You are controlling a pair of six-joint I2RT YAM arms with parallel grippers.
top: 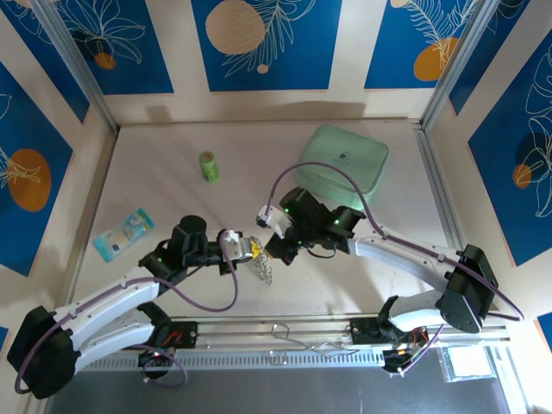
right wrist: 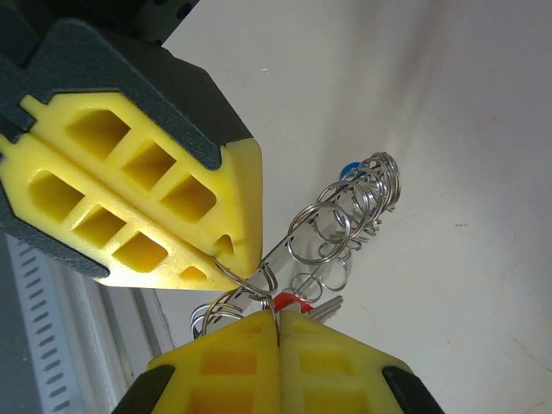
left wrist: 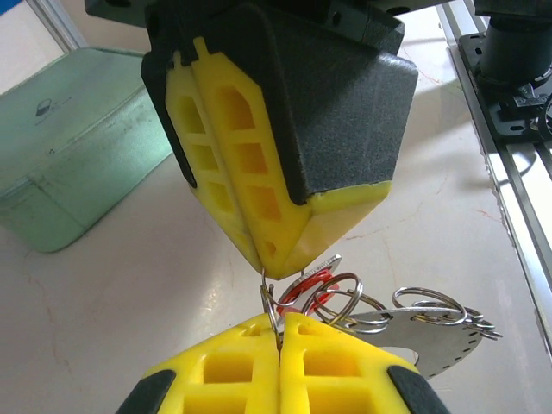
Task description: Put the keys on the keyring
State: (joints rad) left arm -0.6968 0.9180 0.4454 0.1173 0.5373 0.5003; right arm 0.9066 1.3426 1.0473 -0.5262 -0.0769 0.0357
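- My left fingers (left wrist: 289,345) and right fingers (left wrist: 250,207) are both clamped on the keyring (right wrist: 345,226) wire, centre of the desk (top: 172,190), toward its near edge.
- I should hold one side still, part the coil gently, then feed the red-tagged key (left wrist: 304,289).

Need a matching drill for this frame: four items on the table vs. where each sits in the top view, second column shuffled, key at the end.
Items:
1. green cylinder
2. mint case
3. blue-and-white packet
4. keyring

Places:
A. near middle
B. left side
C. far right
D. far, left of centre

Pairs: 1-D, 2-C, 3-B, 4-A
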